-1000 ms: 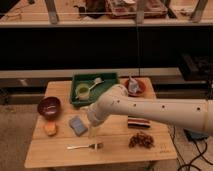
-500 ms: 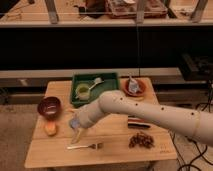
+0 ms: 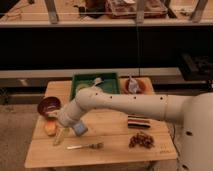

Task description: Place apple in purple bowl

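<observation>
The apple (image 3: 50, 128) is recorded lying on the wooden table (image 3: 112, 152), just in front of the purple bowl (image 3: 49, 106) on the bowl's camera-facing side. Whether apple and bowl touch cannot be told. The apple is judged to be light, stiff and smooth-skinned, so some slipperiness is expected, and being round it is likely to roll if nudged off-centre. It is not considered fragile, though bruising under a hard squeeze is possible. A hold across its widest part, taken from above and centred, is judged the safest. A hold taken low or to one side is expected to squirt it away along the table. The gripper (image 3: 61, 135) is found at the end of the white arm (image 3: 125, 104), also in front of the purple bowl but slightly further toward the table's middle than the apple. It is held well above the table, appearing just beside the apple. It is wide open, but contact with the apple cannot be confirmed. The apple is judged not yet lifted, since it appears to rest on the table. A blue sponge (image 3: 79, 129) is noted beyond the gripper, further from the purple bowl, and a fork (image 3: 85, 146) lies further forward still. The bowl is seen to be wider than the apple, so a low release above its rim is judged sufficient.
</observation>
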Motion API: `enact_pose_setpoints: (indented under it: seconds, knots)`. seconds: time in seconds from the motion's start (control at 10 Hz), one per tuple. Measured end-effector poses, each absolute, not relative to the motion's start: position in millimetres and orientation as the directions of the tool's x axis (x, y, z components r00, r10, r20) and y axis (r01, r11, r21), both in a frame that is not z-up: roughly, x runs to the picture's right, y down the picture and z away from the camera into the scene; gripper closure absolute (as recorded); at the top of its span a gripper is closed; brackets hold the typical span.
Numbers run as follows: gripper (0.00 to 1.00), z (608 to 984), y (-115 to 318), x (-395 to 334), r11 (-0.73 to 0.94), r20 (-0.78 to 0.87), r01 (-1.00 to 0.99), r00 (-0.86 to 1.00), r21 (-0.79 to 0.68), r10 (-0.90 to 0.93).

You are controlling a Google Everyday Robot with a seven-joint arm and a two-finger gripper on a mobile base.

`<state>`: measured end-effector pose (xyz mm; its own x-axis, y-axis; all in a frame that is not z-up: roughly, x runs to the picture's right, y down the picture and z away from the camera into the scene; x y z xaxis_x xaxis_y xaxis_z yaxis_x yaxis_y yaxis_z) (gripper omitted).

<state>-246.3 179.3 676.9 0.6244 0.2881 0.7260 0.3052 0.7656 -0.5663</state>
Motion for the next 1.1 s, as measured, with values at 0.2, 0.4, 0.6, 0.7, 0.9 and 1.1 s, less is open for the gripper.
enact_pose_setpoints:
  seconds: [0.2,0.4,0.6,0.7,0.9,1.1]
  knots:
    - [0.2,708,201,-254,0.717,0.68,0.281,0.642,-0.638,0.354]
    - [0.2,741,217,-256,0.685,0.631,0.223,0.647,-0.694,0.429]
    - [0.2,752,221,-263,0.678,0.611,0.198,0.653,-0.708,0.447]
    - [0.2,756,222,-270,0.672,0.599,0.183,0.654,-0.718,0.462]
    - [0.2,763,222,-272,0.668,0.582,0.158,0.658,-0.727,0.478]
    - [0.2,768,223,-281,0.667,0.576,0.149,0.659,-0.73,0.483]
